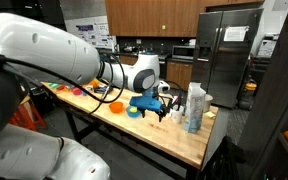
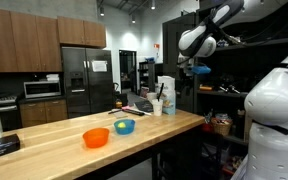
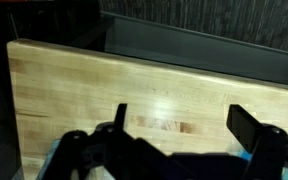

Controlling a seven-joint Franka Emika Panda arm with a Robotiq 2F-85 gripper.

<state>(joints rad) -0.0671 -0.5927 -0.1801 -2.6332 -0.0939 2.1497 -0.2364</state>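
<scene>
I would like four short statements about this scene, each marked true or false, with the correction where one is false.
1. The gripper is open, with nothing between its fingers. True.
2. The orange bowl lies on the floor. False: it stands on the table.
3. A blue bowl stands beside the orange bowl. True.
4. The fridge has its doors open. False: they are shut.
</scene>
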